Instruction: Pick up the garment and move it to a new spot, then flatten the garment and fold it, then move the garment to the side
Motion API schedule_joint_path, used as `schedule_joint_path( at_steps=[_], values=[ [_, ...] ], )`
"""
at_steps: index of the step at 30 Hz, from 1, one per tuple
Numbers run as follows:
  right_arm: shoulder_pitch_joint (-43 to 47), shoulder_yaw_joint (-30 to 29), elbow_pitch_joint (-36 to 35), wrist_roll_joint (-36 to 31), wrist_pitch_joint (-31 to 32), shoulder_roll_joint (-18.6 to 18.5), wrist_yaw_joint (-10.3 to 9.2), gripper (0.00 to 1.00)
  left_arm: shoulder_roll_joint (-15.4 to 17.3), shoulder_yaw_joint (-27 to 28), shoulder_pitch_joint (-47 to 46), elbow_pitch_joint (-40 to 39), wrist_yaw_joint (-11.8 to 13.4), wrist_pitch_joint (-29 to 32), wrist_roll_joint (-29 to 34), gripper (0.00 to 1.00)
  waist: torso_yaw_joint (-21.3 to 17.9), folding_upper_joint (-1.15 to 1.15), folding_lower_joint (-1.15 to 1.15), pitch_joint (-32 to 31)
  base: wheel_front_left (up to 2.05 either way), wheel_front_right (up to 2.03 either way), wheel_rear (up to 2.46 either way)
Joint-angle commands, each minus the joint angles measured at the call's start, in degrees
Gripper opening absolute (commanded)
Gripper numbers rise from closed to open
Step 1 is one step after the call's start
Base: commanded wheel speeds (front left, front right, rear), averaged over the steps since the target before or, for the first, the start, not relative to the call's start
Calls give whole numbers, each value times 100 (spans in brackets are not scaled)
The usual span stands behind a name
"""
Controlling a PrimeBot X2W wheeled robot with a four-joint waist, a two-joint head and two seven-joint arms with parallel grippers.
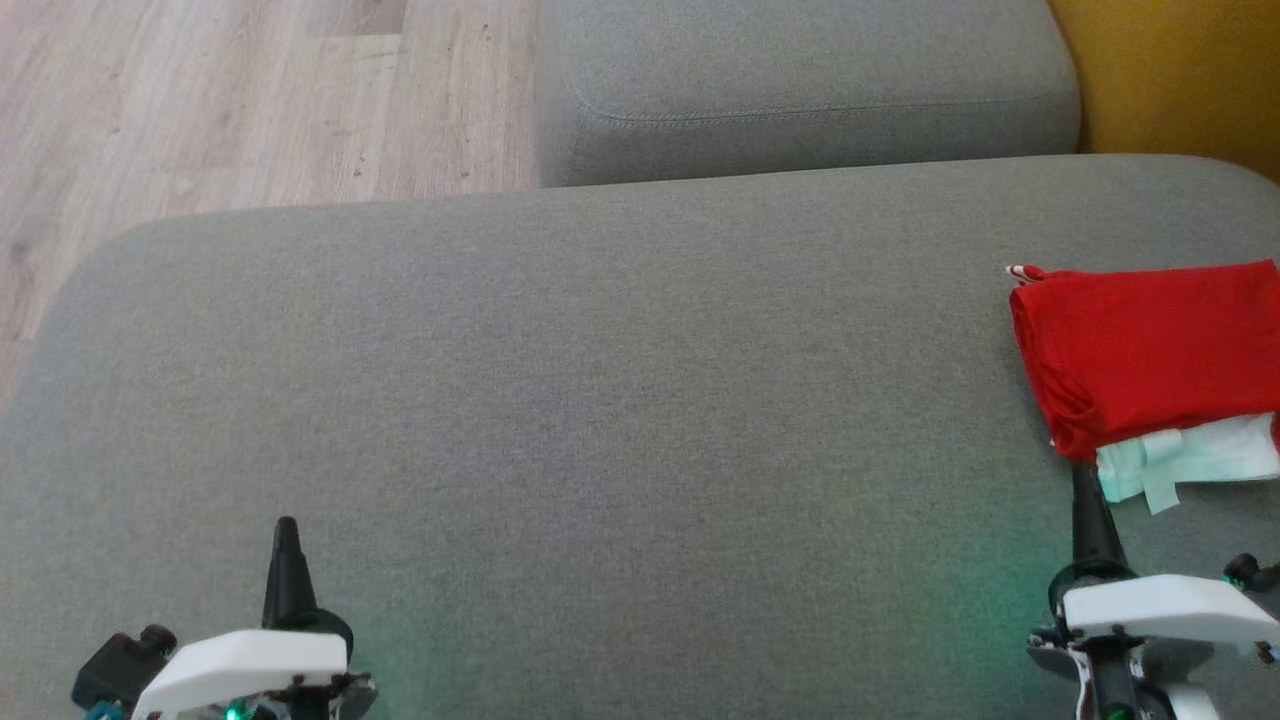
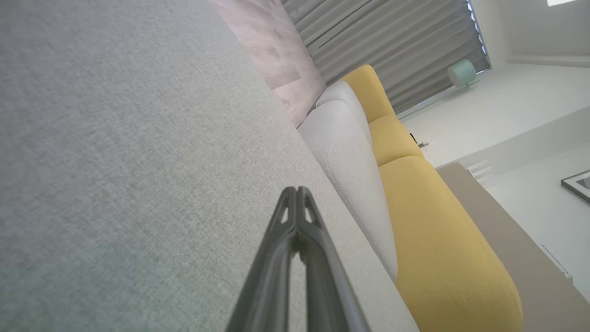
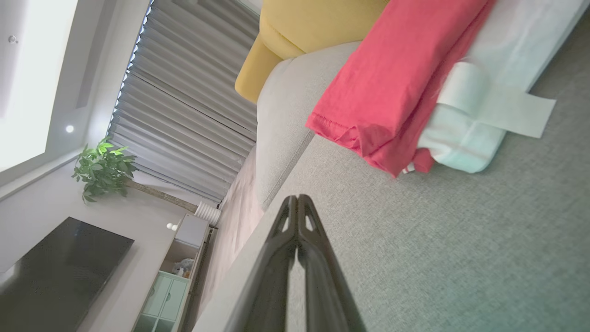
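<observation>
The left end effector (image 1: 286, 525) is hovering low over the grey sofa seat (image 1: 640, 380) with its two dark fingers pressed together, gripping nothing. The right end effector (image 1: 1085, 490) is likewise pinched closed and empty, its tip pointing at the near left corner of the red garment (image 1: 1140, 350), close by but apart from it in the right wrist view. The garment is lying folded at the seat's right side, with a pale mint cloth (image 1: 1190, 455) poking out under its near edge. Wooden floor (image 1: 250, 100) is showing beyond the seat
</observation>
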Motion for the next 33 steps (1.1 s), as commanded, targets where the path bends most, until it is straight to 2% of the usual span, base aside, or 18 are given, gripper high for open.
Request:
schedule_joint_path(
  at_steps=[1,33],
  values=[
    [-311,42,-230,203,54,-97,-2,0,26,169,-310,-201,-45,47,-164,0,-5,0,0,3,0,0,0],
    [-539,-211,-298,2269,586,-100,-3,0,23,585,-505,-259,-118,591,-1936,0,-96,0,0,62,0,0,0]
  ],
)
